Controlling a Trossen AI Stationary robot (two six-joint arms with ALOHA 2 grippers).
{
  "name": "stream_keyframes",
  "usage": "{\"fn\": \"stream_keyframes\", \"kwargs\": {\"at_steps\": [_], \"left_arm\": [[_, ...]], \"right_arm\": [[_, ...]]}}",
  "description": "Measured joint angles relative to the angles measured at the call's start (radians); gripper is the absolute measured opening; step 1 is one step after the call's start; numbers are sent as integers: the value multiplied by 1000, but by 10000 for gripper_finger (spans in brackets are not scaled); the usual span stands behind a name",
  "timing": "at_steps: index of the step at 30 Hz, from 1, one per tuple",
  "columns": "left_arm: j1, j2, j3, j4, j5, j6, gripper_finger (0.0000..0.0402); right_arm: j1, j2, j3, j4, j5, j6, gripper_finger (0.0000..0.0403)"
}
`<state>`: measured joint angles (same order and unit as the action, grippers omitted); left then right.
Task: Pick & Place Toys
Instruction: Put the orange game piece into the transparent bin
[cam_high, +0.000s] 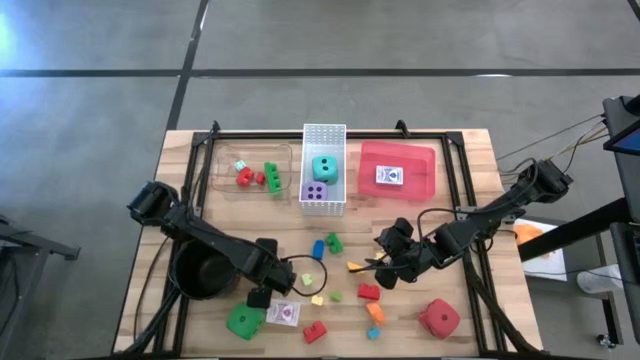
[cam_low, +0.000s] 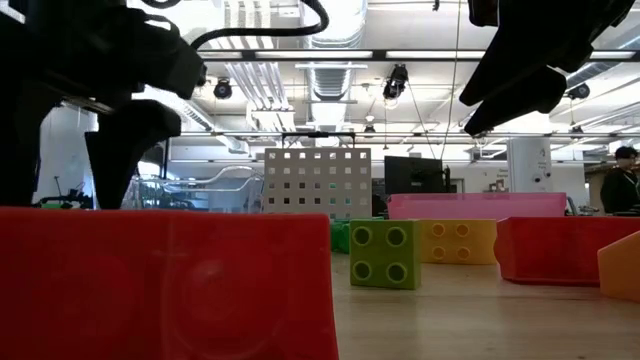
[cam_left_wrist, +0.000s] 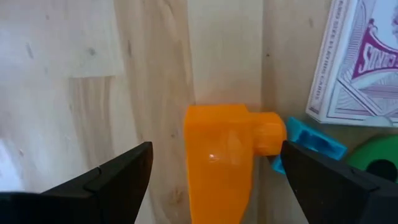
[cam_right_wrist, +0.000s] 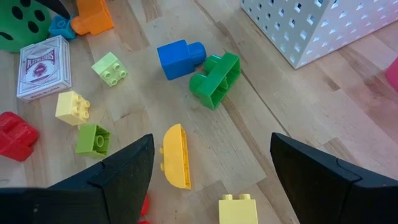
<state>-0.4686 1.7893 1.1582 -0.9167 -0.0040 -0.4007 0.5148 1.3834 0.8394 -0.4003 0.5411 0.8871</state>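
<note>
Toys lie scattered over the near half of the wooden table (cam_high: 470, 200). My left gripper (cam_left_wrist: 216, 149) points down, open, over an orange brick (cam_left_wrist: 221, 158). Its fingers stand on either side of the brick without touching it. Beside the brick lie a small teal brick (cam_left_wrist: 308, 140), a purple card pack (cam_left_wrist: 357, 62) and a green die (cam_high: 243, 321). My right gripper (cam_right_wrist: 211, 140) hangs open, slanting down, above a yellow curved brick (cam_right_wrist: 176, 157). A blue brick (cam_right_wrist: 179, 58) and a green brick (cam_right_wrist: 216, 79) lie just beyond it.
At the far side stand a white perforated basket (cam_high: 323, 195) holding a teal and a purple die, a red tray (cam_high: 420, 165) with a card pack, and a clear bin (cam_high: 225, 165) of bricks. A black pot (cam_high: 203, 272) sits at the left. A red die (cam_high: 439, 317) lies near right.
</note>
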Motion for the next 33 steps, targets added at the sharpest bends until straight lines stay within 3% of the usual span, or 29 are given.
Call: {"fn": "stream_keyframes", "kwargs": {"at_steps": [9, 23, 33], "left_arm": [[0, 0, -3, -12, 35, -16, 345], [11, 0, -3, -1, 39, -53, 246], [13, -6, -53, 42, 18, -40, 244]], "right_arm": [[0, 0, 0, 3, 0, 0, 309], [0, 0, 0, 15, 0, -1, 309], [0, 0, 0, 16, -3, -2, 309]]}}
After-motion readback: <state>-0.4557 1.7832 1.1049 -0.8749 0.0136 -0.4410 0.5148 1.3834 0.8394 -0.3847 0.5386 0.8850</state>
